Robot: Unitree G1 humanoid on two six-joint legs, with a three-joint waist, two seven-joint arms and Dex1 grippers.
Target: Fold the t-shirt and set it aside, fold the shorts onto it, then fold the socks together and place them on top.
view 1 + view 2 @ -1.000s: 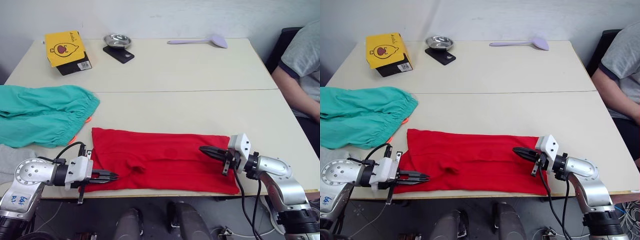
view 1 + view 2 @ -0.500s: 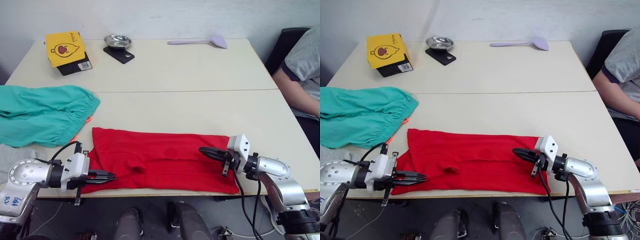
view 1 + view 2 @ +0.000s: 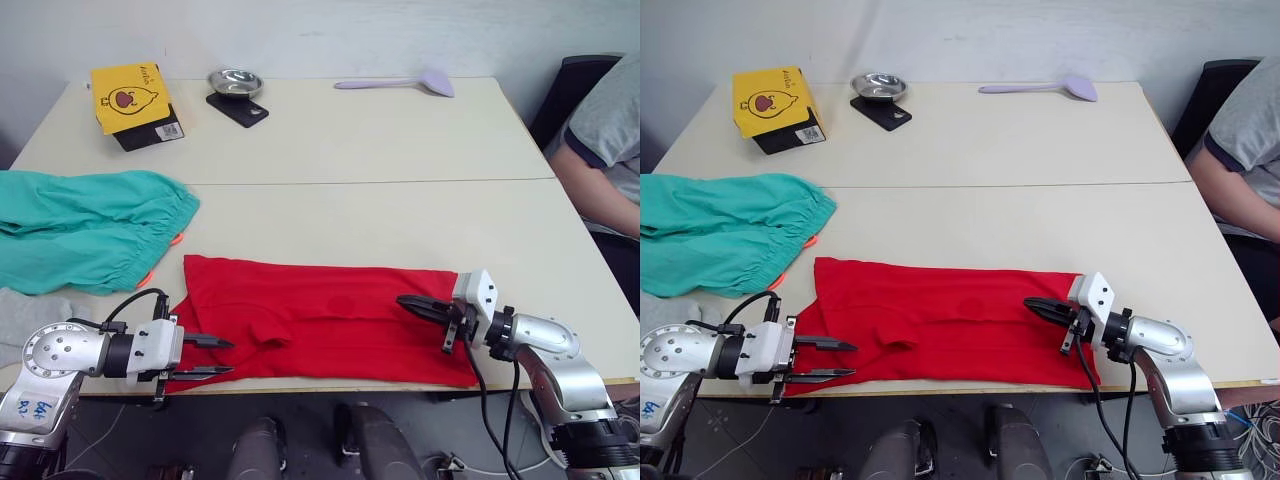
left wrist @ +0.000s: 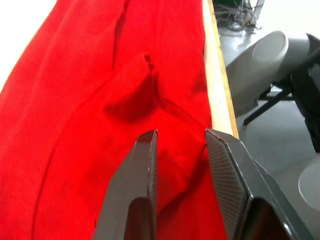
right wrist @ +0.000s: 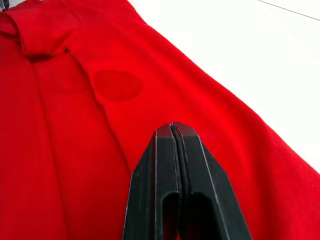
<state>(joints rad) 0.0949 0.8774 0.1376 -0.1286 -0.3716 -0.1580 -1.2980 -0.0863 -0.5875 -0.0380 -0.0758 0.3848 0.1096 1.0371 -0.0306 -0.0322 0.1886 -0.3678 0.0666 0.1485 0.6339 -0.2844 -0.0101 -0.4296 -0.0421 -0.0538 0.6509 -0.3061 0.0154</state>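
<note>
Since a moment ago, left fingers (image 3: pixel 221 357) have released over the t-shirt (image 3: pixel 330 320) at the counter (image 3: pixel 400 215) front; right fingers (image 3: pixel 406 301) rest clenched on it. Shorts (image 3: pixel 85 225) cut off at left.

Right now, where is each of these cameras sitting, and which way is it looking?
Left and right eye views: on the head, looking forward and down at the table; both arms show, left gripper and right gripper at the t-shirt.
Left wrist view: on the left wrist, along its parted fingers over red cloth at the table edge.
Right wrist view: on the right wrist, along its closed fingers.
All four share the t-shirt.
</note>
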